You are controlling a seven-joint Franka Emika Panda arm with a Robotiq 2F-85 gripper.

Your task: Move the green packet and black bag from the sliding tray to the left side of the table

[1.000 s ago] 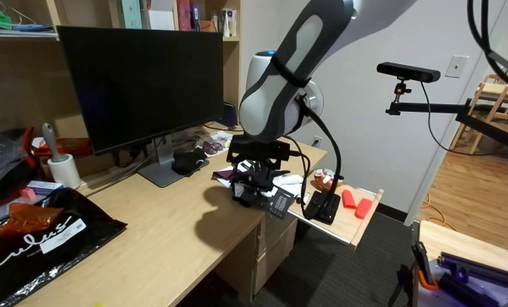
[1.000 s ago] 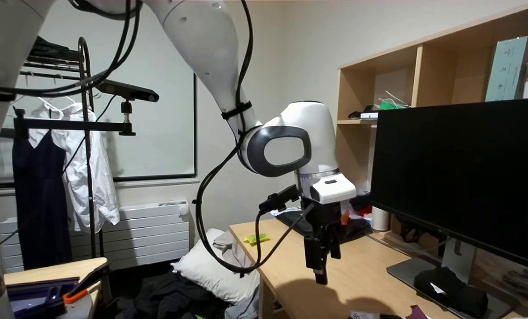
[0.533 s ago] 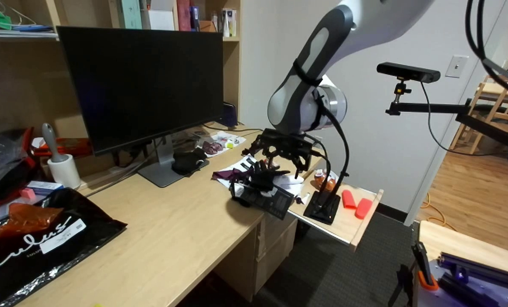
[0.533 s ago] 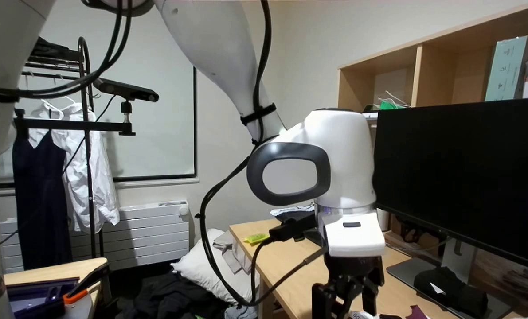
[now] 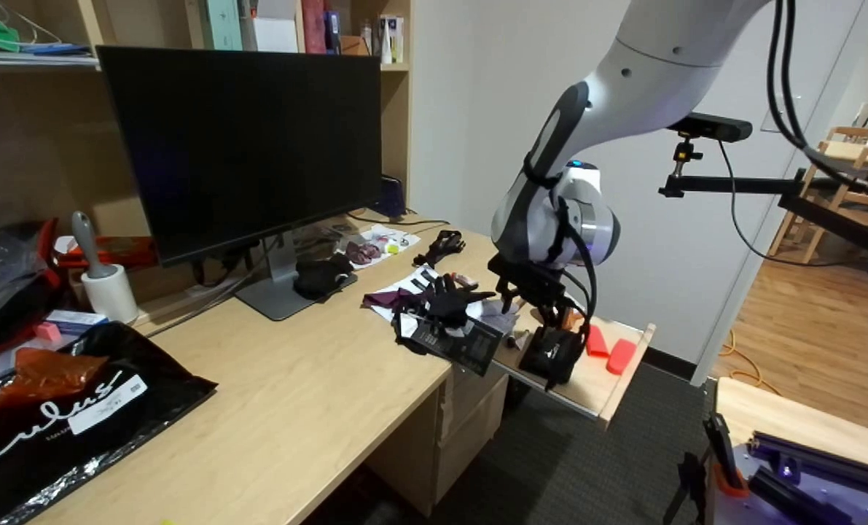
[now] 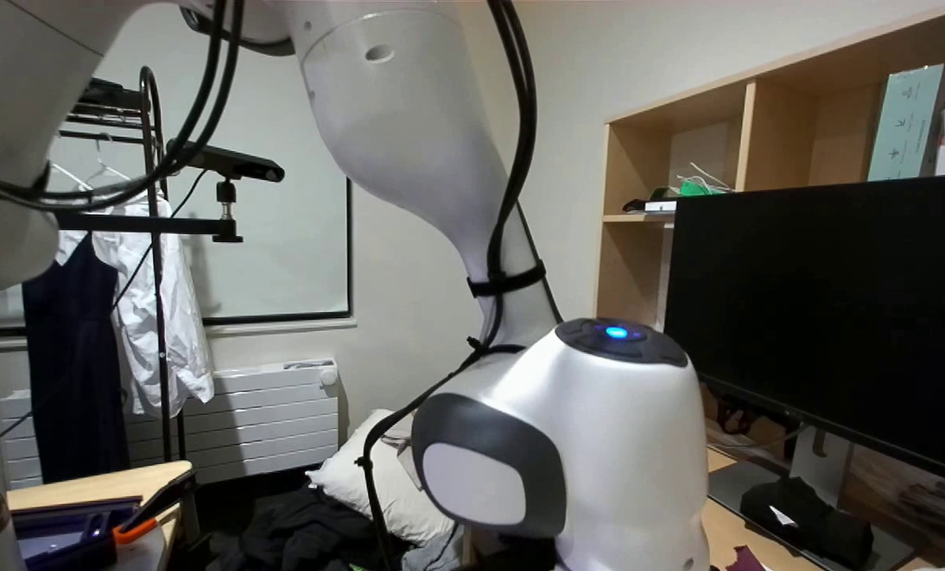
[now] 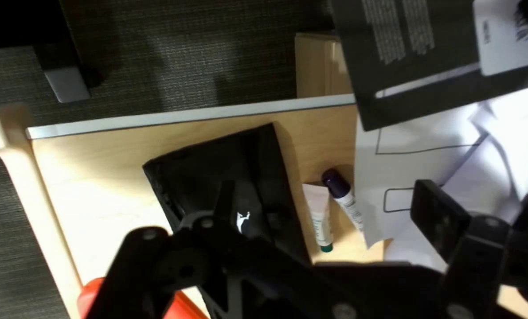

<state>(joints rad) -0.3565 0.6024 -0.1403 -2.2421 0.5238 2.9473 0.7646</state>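
The black bag (image 5: 552, 351) lies flat on the sliding tray (image 5: 592, 390). In the wrist view the black bag (image 7: 250, 173) shows a small white logo, and the tray (image 7: 91, 177) lies around it. My gripper (image 5: 530, 313) is above the tray. In the wrist view my gripper (image 7: 326, 195) is open and empty, one finger over the bag and the other over white paper. In an exterior view the arm hides the far end of the table (image 6: 734, 531), and the gripper is below the frame. In the other exterior view a yellow-green sliver, possibly the green packet (image 5: 167, 522), shows at the table's near edge.
Two red pieces (image 5: 608, 350) and an orange-brown item (image 5: 572, 319) are on the tray. Two small tubes (image 7: 320, 217) lie beside the bag. A dark card (image 5: 470, 346) and papers overlap the tray's desk side. A monitor (image 5: 259, 153) and glossy black bag (image 5: 106, 408) stand on the table.
The arm has moved from over the table to over the tray, coming lower and nearer in an exterior view. It now hides the green packet that showed on the table's far end.
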